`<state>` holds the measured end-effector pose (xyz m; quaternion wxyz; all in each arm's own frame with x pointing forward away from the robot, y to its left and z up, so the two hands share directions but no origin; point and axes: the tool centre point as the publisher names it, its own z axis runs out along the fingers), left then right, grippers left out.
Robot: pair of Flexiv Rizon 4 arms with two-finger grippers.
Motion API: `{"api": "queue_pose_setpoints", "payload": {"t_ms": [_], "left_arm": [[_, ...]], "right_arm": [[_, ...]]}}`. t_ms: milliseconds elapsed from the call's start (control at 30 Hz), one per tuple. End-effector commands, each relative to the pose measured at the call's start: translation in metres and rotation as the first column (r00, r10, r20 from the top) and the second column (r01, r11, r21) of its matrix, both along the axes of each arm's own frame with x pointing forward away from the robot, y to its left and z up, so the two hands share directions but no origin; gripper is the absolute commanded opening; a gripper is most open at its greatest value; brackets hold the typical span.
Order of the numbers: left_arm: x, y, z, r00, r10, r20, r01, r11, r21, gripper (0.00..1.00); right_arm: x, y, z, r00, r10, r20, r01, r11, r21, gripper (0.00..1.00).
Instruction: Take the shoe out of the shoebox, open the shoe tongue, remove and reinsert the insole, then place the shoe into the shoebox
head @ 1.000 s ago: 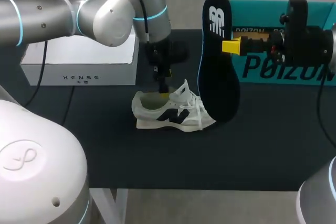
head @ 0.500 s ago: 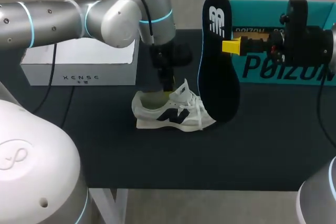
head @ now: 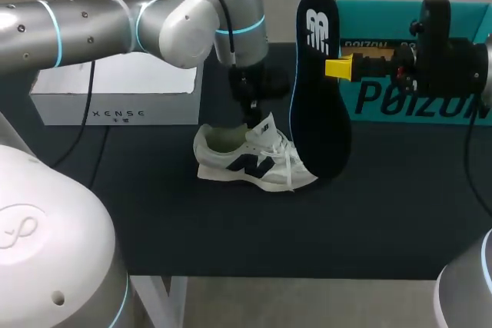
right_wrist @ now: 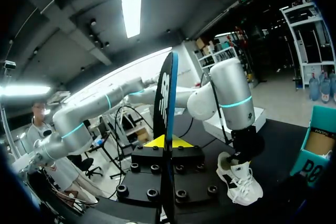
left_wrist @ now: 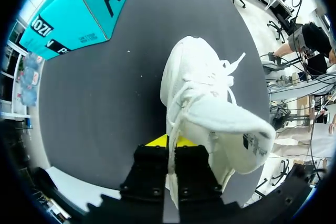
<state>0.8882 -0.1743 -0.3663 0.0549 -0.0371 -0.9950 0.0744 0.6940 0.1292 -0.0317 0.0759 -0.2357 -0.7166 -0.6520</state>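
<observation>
Two boxes stand on the dark desk; the teal shoebox is at the back on the right, partly behind my right arm, and only a strip of its brown inside shows, so I cannot tell what it contains; the white box sits at the back on the left, under my left arm, and nothing of its inside shows. One shoe, white with dark side markings, lies outside both boxes; it rests on its sole near the middle of the desk, in front of the shoebox and close to the white box, toe towards the right. One dark insole is held upright in the air, with its lower end just beside the toe of the shoe; the right tool is closed on it from both sides, pinching it near its upper part. The left tool comes straight down over the shoe's opening; in the left wrist view its fingers are clamped together on a thin white strip of the shoe beside the lifted tongue, though whether that strip is lace or tongue edge I cannot tell.
</observation>
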Motion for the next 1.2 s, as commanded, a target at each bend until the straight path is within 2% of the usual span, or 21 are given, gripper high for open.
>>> {"api": "queue_pose_setpoints", "payload": {"t_ms": [33, 467, 567, 667, 833, 967, 1000, 1067, 1100, 1200], "left_arm": [[0.0, 0.0, 0.0, 1.0, 0.0, 0.0, 0.0, 1.0, 0.001, 0.0], [0.0, 0.0, 0.0, 1.0, 0.0, 0.0, 0.0, 1.0, 0.001, 0.0], [0.01, 0.006, 0.006, 0.993, -0.118, -0.021, 0.119, 0.992, 0.041, 0.0], [0.016, 0.01, 0.014, 0.965, -0.255, -0.069, 0.261, 0.96, 0.1, 0.0], [0.015, 0.012, 0.028, 0.891, -0.442, -0.102, 0.453, 0.878, 0.154, 0.0], [0.016, 0.013, 0.035, 0.758, -0.639, -0.13, 0.653, 0.741, 0.157, 0.0], [0.015, 0.015, 0.037, 0.749, -0.652, -0.123, 0.663, 0.733, 0.152, 0.0], [0.015, 0.015, 0.04, 0.68, -0.722, -0.129, 0.733, 0.664, 0.149, 0.0], [0.014, 0.017, 0.042, 0.665, -0.735, -0.132, 0.747, 0.648, 0.149, 0.0], [0.011, 0.016, 0.05, 0.557, -0.819, -0.134, 0.829, 0.54, 0.147, 0.0]], "right_arm": [[0.001, 0.002, 0.0, 1.0, -0.001, -0.002, 0.001, 1.0, -0.002, 0.0], [0.001, 0.002, 0.0, 1.0, -0.001, -0.002, 0.001, 1.0, -0.002, 0.0], [0.001, 0.002, 0.0, 1.0, -0.001, -0.002, 0.001, 1.0, -0.002, 0.0], [0.001, 0.002, 0.0, 1.0, -0.001, -0.002, 0.001, 1.0, -0.002, 0.0], [0.001, 0.002, 0.0, 1.0, -0.001, -0.002, 0.001, 1.0, -0.002, 0.0], [0.001, 0.002, 0.0, 1.0, -0.001, -0.002, 0.001, 1.0, -0.002, 0.0], [0.001, 0.002, 0.0, 1.0, -0.001, -0.002, 0.001, 1.0, -0.002, 0.0], [0.001, 0.002, 0.0, 1.0, -0.001, -0.002, 0.001, 1.0, -0.002, 0.0], [0.001, 0.002, 0.0, 1.0, -0.001, -0.002, 0.001, 1.0, -0.002, 0.0], [0.001, 0.002, 0.0, 1.0, -0.001, -0.002, 0.001, 1.0, -0.002, 0.0]]}}
